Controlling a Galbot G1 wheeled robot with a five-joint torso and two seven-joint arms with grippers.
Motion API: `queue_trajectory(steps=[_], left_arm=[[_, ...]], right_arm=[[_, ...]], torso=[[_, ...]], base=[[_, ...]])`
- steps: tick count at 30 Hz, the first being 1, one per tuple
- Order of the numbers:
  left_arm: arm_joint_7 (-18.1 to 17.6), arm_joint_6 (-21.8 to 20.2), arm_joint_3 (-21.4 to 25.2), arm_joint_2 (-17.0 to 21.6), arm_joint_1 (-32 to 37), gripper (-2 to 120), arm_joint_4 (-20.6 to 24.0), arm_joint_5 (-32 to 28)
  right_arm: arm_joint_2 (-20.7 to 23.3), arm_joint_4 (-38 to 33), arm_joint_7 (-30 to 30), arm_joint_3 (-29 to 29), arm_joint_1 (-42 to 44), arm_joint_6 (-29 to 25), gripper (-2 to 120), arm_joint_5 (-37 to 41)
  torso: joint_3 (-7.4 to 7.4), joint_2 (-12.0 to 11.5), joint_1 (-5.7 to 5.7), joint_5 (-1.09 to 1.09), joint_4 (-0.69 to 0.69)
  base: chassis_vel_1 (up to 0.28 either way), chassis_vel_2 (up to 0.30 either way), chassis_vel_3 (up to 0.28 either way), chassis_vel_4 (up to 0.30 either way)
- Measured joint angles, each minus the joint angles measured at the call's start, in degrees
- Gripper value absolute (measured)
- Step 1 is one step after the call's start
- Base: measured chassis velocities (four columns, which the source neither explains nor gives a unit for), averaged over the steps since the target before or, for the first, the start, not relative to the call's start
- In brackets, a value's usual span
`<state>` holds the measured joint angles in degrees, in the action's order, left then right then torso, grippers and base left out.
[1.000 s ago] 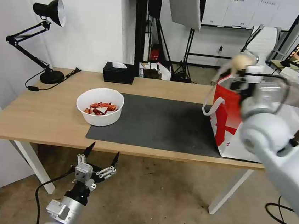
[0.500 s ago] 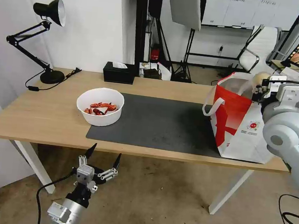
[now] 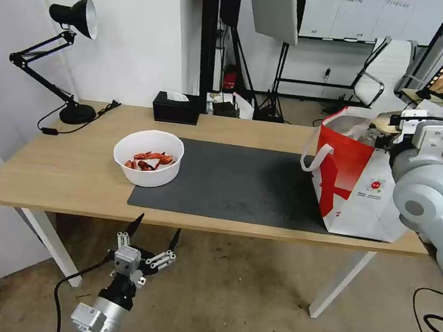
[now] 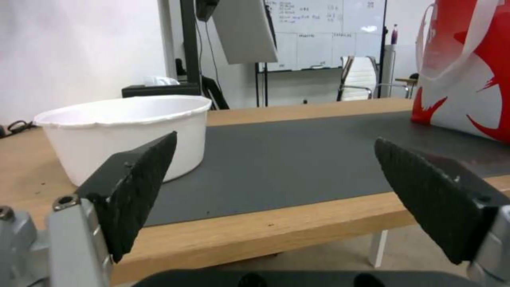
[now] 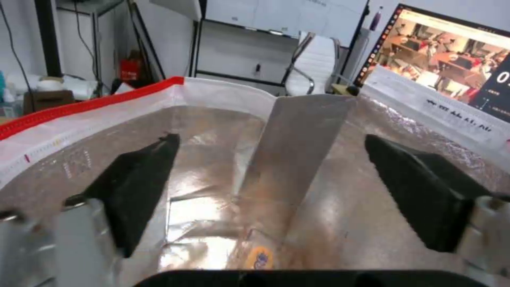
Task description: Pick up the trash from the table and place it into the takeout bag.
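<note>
A: Status of the trash?

B: One piece left on the table (image 3: 62, 170): the white bowl of crayfish shells (image 3: 148, 157), upright, mouth up, round so no long axis, sitting on the left edge of the dark grey mat (image 3: 240, 184). Judging by the otherwise bare mat, most of the job is done.

A: Bag?

B: The takeout bag (image 3: 354, 185) stands upright at the right end of the mat, mouth open upward, foil lining showing.

A: Arms?

B: Right gripper (image 5: 271, 191) hangs inside the bag's mouth, fingers spread, holding nothing. Left gripper (image 3: 152, 228) sits below the near table edge in front of the bowl, fingers apart, empty.
</note>
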<state>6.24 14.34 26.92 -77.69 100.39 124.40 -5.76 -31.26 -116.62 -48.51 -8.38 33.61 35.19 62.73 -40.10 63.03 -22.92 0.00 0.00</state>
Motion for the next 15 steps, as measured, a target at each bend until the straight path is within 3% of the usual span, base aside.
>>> queue_trajectory(steps=[10, 15], left_arm=[[0.05, 0.08, -0.06, -0.12, 0.20, 100, 0.64, 0.26], [0.04, 0.08, 0.13, 0.16, 0.03, 100, 0.93, 0.08]], right_arm=[[0.20, -1.06, 1.62, -1.61, 2.93, -3.38, 100, -0.14], [0.07, -2.70, 6.47, -4.40, 7.46, -12.77, 100, -0.55]], torso=[[0.00, 0.00, 0.00, 0.00, 0.00], [0.00, 0.00, 0.00, 0.00, -0.01]], base=[[0.000, 0.000, 0.000, 0.000], [0.000, 0.000, 0.000, 0.000]])
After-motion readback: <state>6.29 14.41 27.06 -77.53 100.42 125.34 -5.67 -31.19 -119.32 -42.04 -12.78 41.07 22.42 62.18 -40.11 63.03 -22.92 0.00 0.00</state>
